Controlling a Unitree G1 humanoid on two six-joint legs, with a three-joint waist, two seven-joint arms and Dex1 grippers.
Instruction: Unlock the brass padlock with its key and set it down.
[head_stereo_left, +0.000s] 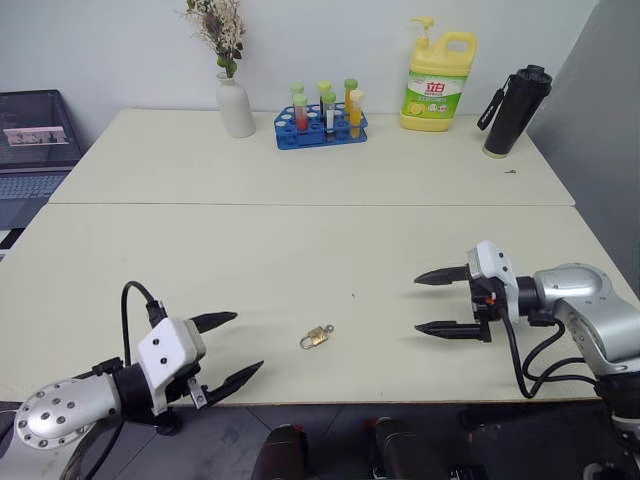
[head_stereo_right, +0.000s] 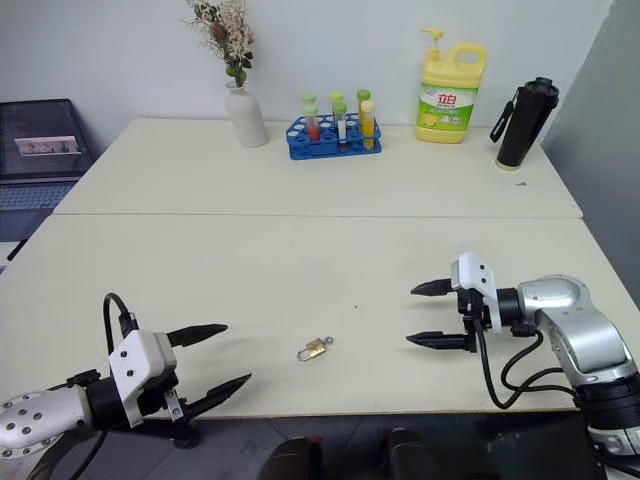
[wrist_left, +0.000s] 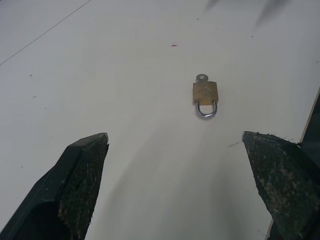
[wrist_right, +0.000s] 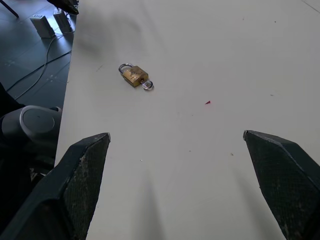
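The brass padlock (head_stereo_left: 315, 337) lies flat on the cream table near its front edge, between my two grippers. Its key (wrist_left: 202, 78) sits in the lock's base, only the small ring end showing. The silver shackle (wrist_left: 206, 110) looks closed. My left gripper (head_stereo_left: 228, 350) hovers open at the front left, a short way left of the padlock, pointing toward it. My right gripper (head_stereo_left: 437, 302) is open to the right of the padlock, fingers aimed left at it, with an equally wide gap. Neither touches the lock. The wrist views show the padlock (wrist_right: 134, 76) ahead between spread fingers.
At the back stand a white vase (head_stereo_left: 236, 106) with dried flowers, a blue test tube rack (head_stereo_left: 320, 126), a yellow detergent bottle (head_stereo_left: 438, 84) and a black flask (head_stereo_left: 514, 111). A laptop (head_stereo_left: 33, 150) sits off the table's left side. A seam (head_stereo_left: 300, 204) crosses the tabletop.
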